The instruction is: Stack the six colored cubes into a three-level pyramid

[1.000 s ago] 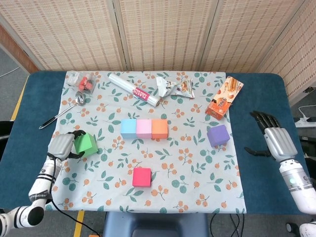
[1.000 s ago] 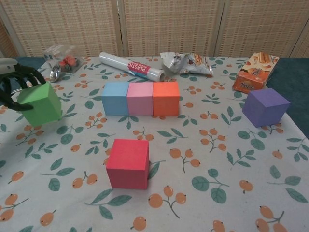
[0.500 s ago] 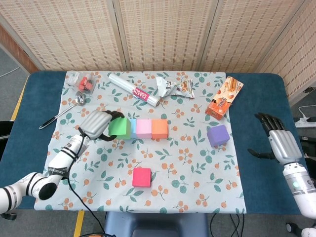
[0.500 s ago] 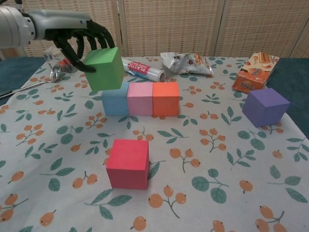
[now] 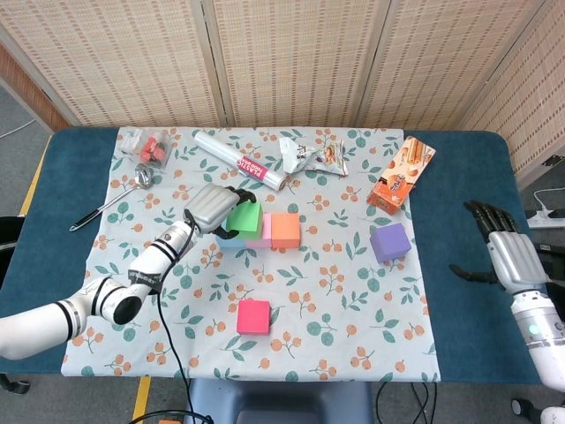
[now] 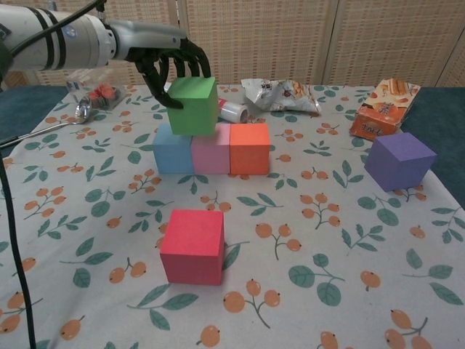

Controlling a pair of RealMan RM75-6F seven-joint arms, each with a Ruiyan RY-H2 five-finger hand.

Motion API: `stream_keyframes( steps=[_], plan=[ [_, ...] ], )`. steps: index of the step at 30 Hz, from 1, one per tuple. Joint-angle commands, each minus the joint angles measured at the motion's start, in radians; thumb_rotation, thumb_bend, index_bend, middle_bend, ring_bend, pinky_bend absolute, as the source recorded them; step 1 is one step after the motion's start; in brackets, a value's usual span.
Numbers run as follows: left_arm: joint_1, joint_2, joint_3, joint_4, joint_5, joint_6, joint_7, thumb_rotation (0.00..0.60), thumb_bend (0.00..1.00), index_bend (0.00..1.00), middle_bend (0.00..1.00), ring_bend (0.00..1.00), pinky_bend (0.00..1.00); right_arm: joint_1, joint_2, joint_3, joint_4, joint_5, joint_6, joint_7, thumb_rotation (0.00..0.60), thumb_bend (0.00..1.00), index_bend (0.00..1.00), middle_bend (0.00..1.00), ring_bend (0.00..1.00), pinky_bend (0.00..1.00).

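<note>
Cubes: six in all, each a different colour.
Nearest: one red cube (image 6: 192, 245) alone on the flowered cloth (image 6: 94, 218).
Row: three cubes touching side by side, blue cube (image 6: 172, 151), pink cube (image 6: 210, 152), orange cube (image 6: 249, 148).
Held: one green cube (image 6: 193, 105) gripped by the left hand (image 6: 163, 64), over the seam between blue and pink; whether it touches them I cannot tell.
Off right: one purple cube (image 6: 399, 161), well apart from the row.
Right hand (image 5: 506, 254): holding nothing, fingers spread, over the bare blue table (image 5: 459, 291).
Far edge: one film roll (image 5: 241, 160), one crumpled wrapper (image 5: 312, 155), one snack box (image 5: 402, 174), one spoon (image 5: 110, 202).
</note>
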Motion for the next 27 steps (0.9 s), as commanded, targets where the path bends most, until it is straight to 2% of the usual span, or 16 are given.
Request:
stream_keyframes(
  steps=[1,8,27],
  plan=[
    [-0.022,-0.021,0.017,0.036,-0.052,-0.009,0.025,0.6,0.3,0.37,0.37,0.33,0.45,0.0,-0.001,0.002,0.004,0.002,-0.005,0.0,0.6,0.28,0.0,0.14,0.01,0.17],
    [-0.04,-0.025,0.039,0.046,-0.138,0.007,0.066,0.6,0.3,0.36,0.37,0.33,0.45,0.002,-0.003,0.008,0.008,0.004,-0.014,0.002,0.6,0.28,0.0,0.14,0.01,0.17],
    [-0.077,-0.049,0.074,0.04,-0.239,0.038,0.113,0.6,0.3,0.36,0.36,0.33,0.44,-0.006,-0.002,0.014,0.007,0.003,-0.017,0.001,0.6,0.28,0.0,0.14,0.01,0.17]
  ],
)
